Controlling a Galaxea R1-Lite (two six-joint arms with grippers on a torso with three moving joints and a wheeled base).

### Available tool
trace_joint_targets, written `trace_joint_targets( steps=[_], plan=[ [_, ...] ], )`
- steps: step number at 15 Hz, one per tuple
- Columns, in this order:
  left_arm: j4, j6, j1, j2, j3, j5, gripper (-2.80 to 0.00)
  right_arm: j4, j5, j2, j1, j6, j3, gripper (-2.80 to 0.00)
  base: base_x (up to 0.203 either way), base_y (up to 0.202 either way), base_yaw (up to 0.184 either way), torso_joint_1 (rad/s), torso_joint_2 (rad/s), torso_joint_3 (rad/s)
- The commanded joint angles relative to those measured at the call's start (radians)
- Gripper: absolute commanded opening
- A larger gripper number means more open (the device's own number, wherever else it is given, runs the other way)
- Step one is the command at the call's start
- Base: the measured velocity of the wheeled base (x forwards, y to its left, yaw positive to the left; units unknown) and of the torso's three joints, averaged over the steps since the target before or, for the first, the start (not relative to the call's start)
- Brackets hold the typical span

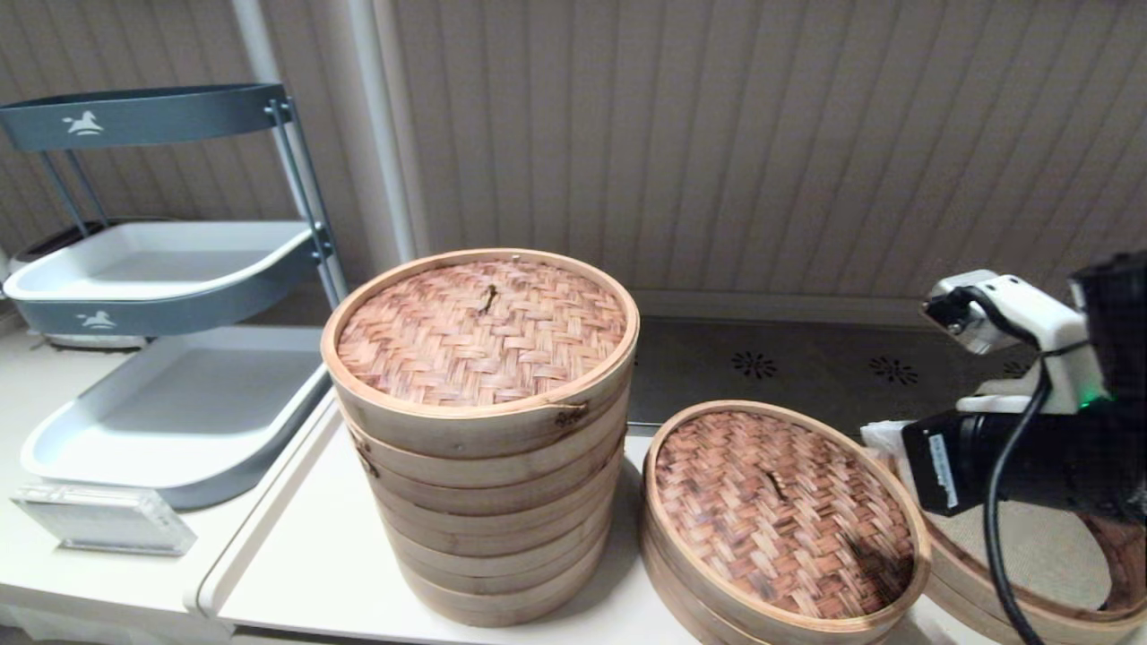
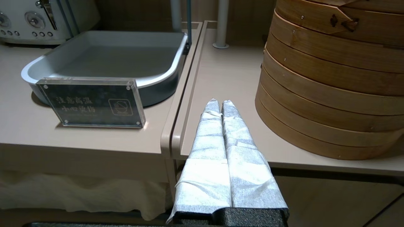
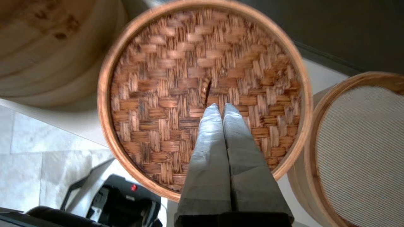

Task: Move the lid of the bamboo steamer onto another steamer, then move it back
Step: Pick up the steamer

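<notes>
Lid [image 1: 784, 511] of scorched woven bamboo sits on its own basket, right of the tall stack [image 1: 484, 430]; the right gripper [image 3: 219, 107] hangs above its centre knot, fingers pressed together, empty; the cloth-lined steamer [image 3: 359, 151] waits just right; the left gripper [image 2: 220, 102], also closed, idles near-left.

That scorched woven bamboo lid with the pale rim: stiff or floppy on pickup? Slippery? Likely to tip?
The round woven bamboo steamer lid probably stays stiff: tight weave inside a solid pale wooden rim. Likely light, being thin and flat. The small dark centre knot is the only grip point, so it may tilt if pinched off-centre. The right gripper hangs shut above it; the left gripper is parked at the table edge.
</notes>
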Motion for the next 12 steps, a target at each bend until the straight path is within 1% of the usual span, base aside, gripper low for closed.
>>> trace_joint_targets(
  steps=[1,2,4,6,9,12],
  plan=[
    [-0.001,0.0,0.0,-0.003,0.025,-0.001,-2.8,-0.002,-0.027,0.096,0.011,0.012,0.011,-2.8,0.0,0.0,0.0,0.0,0.0,0.0],
    [-0.001,0.0,0.0,-0.002,0.025,-0.001,-2.8,-0.002,-0.047,0.114,0.01,0.017,0.014,0.0,0.0,0.0,0.0,0.0,0.0,0.0],
    [-0.001,0.0,0.0,-0.002,0.025,0.0,-2.8,-0.044,-0.05,0.144,0.004,0.035,0.028,0.0,0.0,0.0,0.0,0.0,0.0,0.0],
    [-0.001,0.0,0.0,-0.002,0.025,-0.001,-2.8,-0.134,-0.048,0.171,0.002,0.046,0.065,0.0,0.0,0.0,0.0,0.0,0.0,0.0],
    [-0.001,0.0,0.002,-0.002,0.025,0.0,-2.8,-0.236,-0.05,0.238,-0.001,0.048,0.111,0.0,0.0,0.0,0.0,0.0,0.0,0.0],
    [-0.001,0.0,0.001,-0.002,0.025,0.0,-2.8,-0.265,-0.048,0.285,-0.002,0.049,0.122,0.0,0.0,0.0,0.0,0.0,0.0,0.0]
  ],
)
